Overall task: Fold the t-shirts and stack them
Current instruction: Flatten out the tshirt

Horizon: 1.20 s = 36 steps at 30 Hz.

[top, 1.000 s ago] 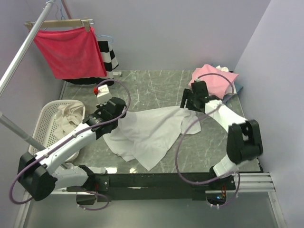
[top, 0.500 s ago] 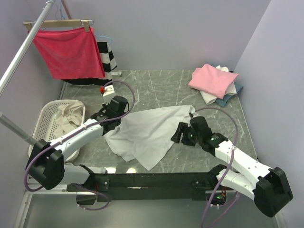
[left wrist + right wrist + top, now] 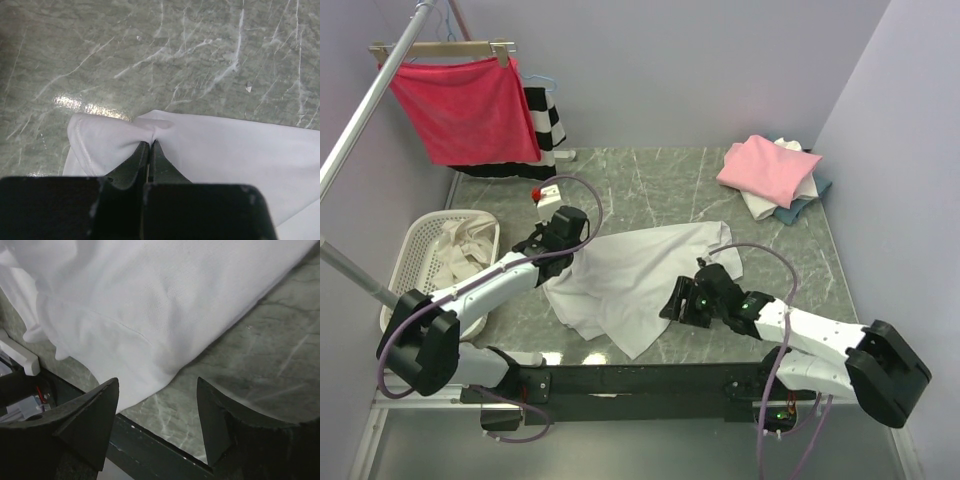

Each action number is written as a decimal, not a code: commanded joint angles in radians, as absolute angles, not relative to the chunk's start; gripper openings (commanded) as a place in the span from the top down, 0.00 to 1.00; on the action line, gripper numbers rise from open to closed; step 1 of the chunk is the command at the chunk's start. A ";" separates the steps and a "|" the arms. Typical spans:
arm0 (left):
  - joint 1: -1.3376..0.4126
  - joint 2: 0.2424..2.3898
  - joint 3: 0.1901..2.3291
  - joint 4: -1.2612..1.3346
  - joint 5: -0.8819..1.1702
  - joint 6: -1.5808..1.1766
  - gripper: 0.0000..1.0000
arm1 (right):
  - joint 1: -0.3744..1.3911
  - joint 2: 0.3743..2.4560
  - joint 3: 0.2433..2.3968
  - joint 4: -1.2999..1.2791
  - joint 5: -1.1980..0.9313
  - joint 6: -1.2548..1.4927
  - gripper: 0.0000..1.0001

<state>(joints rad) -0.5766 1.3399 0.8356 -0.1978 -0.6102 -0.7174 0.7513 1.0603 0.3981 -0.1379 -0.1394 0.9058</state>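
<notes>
**Left arm pinched the white shirt, right arm stood open**

Your left gripper (image 3: pixel 150 148) was shut tight on an edge of the white shirt (image 3: pixel 620 275), and the shirt bunched up at its tips. The shirt lay spread out in the middle of the table (image 3: pixel 650 180), a bit crumpled. Your right gripper (image 3: pixel 157 390) was low by the shirt's near right edge. Its jaws were wide apart and had nothing in them. A pile of folded shirts (image 3: pixel 770 170) sat in the far right corner, with a pink one on top. A basket (image 3: pixel 415 262) with clothes in it stood at the left.
</notes>
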 commanded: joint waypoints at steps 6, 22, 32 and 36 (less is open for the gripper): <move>-0.551 1.316 0.813 -0.163 -0.578 -0.696 0.99 | 0.841 1.233 0.419 -0.003 -0.066 1.003 0.30; -0.540 1.145 0.850 -0.308 -0.581 -0.677 0.99 | 0.939 0.938 0.623 -0.133 0.034 0.758 1.00; -0.541 0.868 1.046 -0.593 -0.565 -0.687 0.99 | 0.963 0.665 0.873 -0.373 0.057 0.559 1.00; -0.541 0.758 1.181 -0.730 -0.534 -0.670 0.99 | 0.979 0.585 0.939 -0.420 0.023 0.532 1.00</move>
<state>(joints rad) -0.5461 0.8440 1.0592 -0.5797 -0.5617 -0.6914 0.9615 0.6510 0.8581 -0.3473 0.0490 0.6048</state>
